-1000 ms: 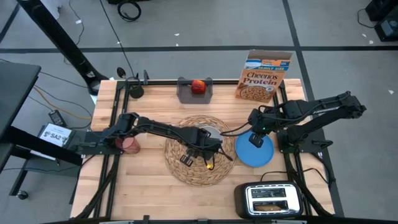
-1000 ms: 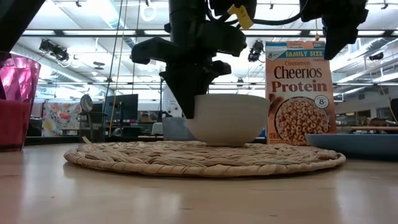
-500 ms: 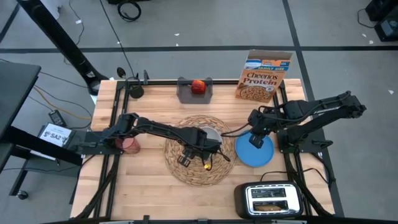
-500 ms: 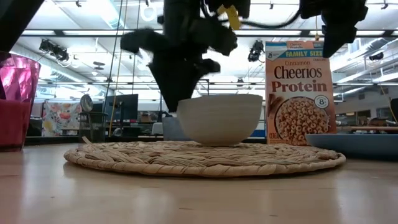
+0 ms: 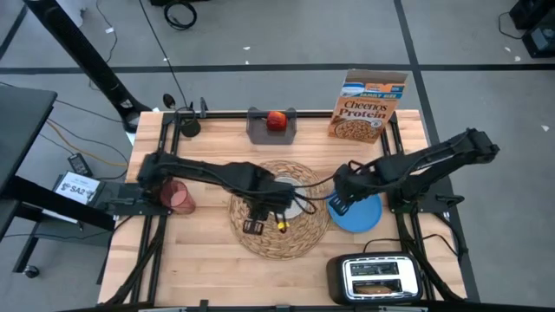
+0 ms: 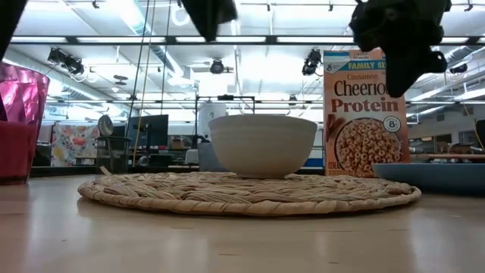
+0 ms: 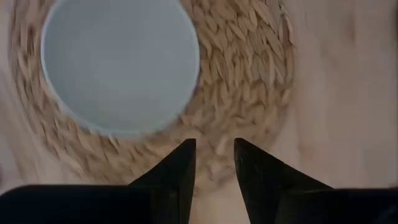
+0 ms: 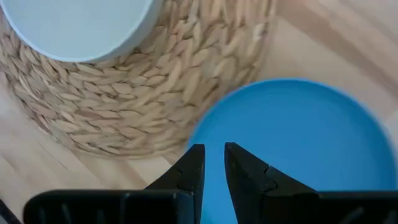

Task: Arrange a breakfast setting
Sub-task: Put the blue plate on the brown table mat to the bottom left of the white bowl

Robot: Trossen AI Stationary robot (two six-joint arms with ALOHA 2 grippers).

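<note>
So the white bowl [image 5: 290, 192] sits on the round woven placemat [image 5: 279, 208], roughly mid-table, nothing touching it. The left gripper [image 7: 214, 163] hovers above the mat just beside the bowl, its 2 fingers a narrow gap apart with nothing between them. The right gripper [image 8: 214, 163] hangs over the edge of the blue plate [image 5: 357, 213], which lies flat on the wood right next to the mat; its fingers are nearly together, just a thin slit, and they hold nothing either.

At the back of the table the Cheerios Protein box [image 5: 369, 106] stands upright, and the red apple [image 5: 276, 120] rests on the grey tray [image 5: 270, 128]. The translucent red cup [image 5: 178, 197] is on the left side, near the left arm. The toaster [image 5: 376, 278] is at the front edge with a toast slice [image 5: 375, 285] showing in its slot. Can't spot the spoon anywhere.
</note>
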